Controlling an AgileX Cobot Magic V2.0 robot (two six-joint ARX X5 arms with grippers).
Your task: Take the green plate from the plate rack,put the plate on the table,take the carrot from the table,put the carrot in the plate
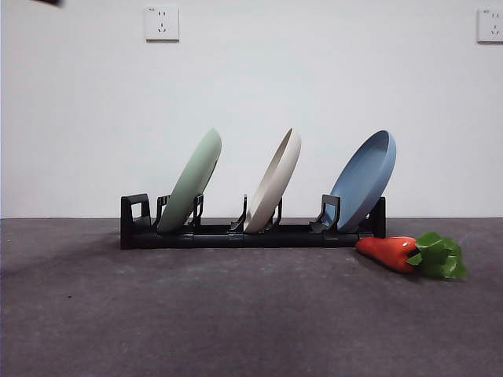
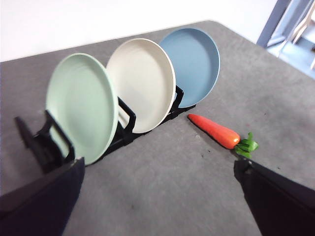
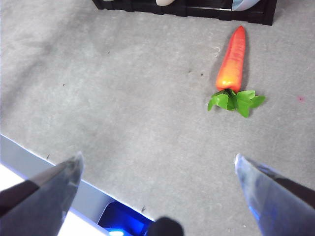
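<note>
The green plate (image 1: 192, 179) leans in the left slot of the black plate rack (image 1: 236, 234); it also shows in the left wrist view (image 2: 81, 105), with the rack (image 2: 42, 142) under it. The carrot (image 1: 393, 252) lies on the table (image 1: 196, 314) right of the rack, leaves to the right; it shows too in the left wrist view (image 2: 216, 132) and the right wrist view (image 3: 232, 61). My left gripper (image 2: 160, 169) is open, above the table in front of the green plate. My right gripper (image 3: 157, 164) is open, above the table short of the carrot.
A cream-white plate (image 1: 275, 184) stands in the middle slot and a dusty-blue plate (image 1: 365, 179) in the right slot. The table's front edge (image 3: 49, 169) shows in the right wrist view. A white wall with two sockets stands behind.
</note>
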